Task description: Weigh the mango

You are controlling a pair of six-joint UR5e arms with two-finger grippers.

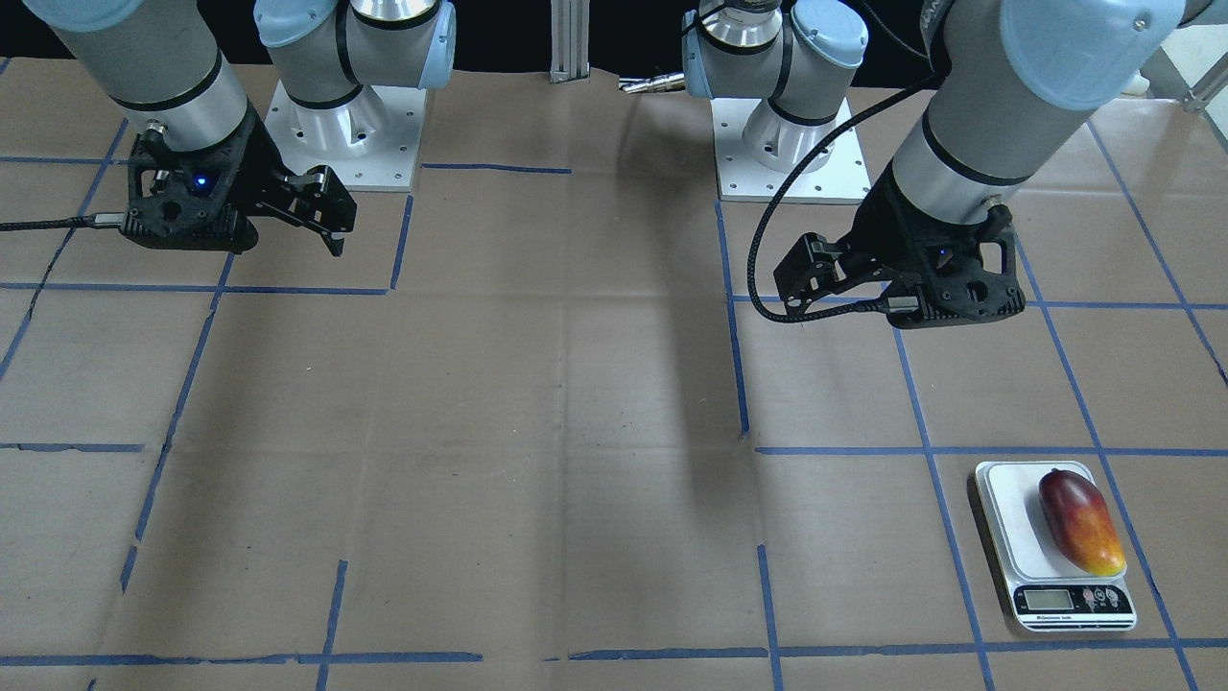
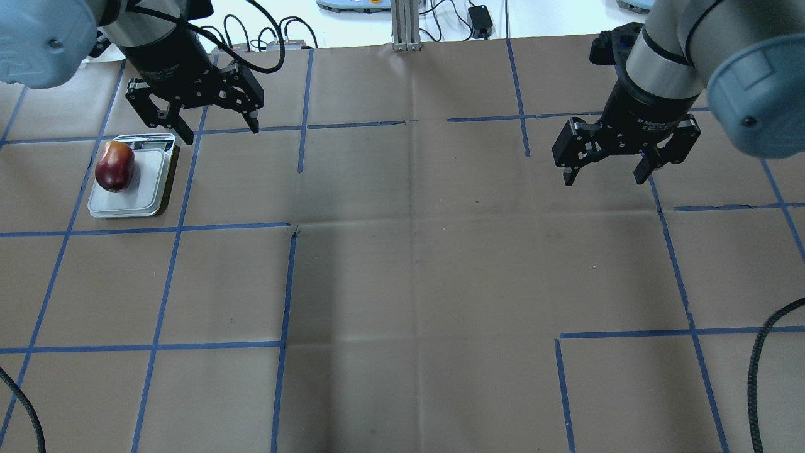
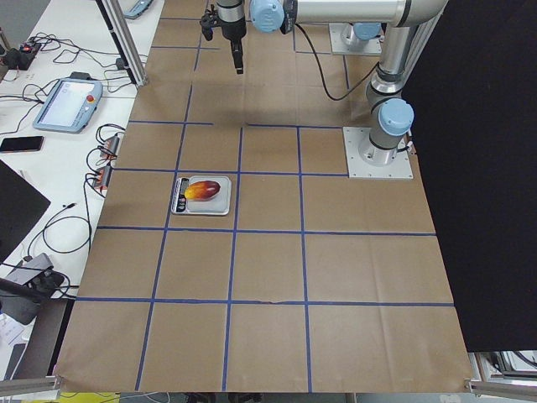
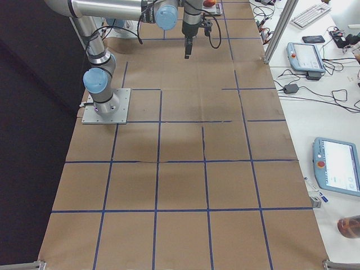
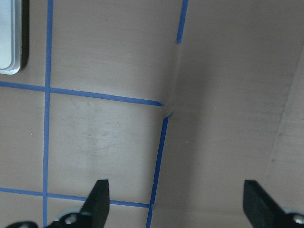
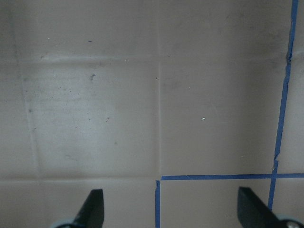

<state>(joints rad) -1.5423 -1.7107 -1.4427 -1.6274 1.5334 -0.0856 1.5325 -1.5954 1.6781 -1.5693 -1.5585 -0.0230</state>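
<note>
The mango (image 2: 114, 166), dark red fading to orange-yellow at one end, lies on the white kitchen scale (image 2: 151, 189) at the far left of the table. It also shows in the front view (image 1: 1081, 523) on the scale (image 1: 1003, 518), and in the left side view (image 3: 204, 191). My left gripper (image 2: 221, 133) is open and empty, raised just beyond and to the right of the scale. Its wrist view shows its spread fingers (image 5: 97, 197) and only the scale's corner (image 5: 9, 38). My right gripper (image 2: 604, 181) is open and empty over the far right of the table.
Brown paper with a blue tape grid (image 2: 289, 283) covers the table. An aluminium post (image 2: 405, 25) stands at the far middle edge. The two arm bases (image 1: 336, 134) (image 1: 791, 144) are bolted on the robot's side. Cables and control pendants (image 4: 304, 56) lie on a side bench.
</note>
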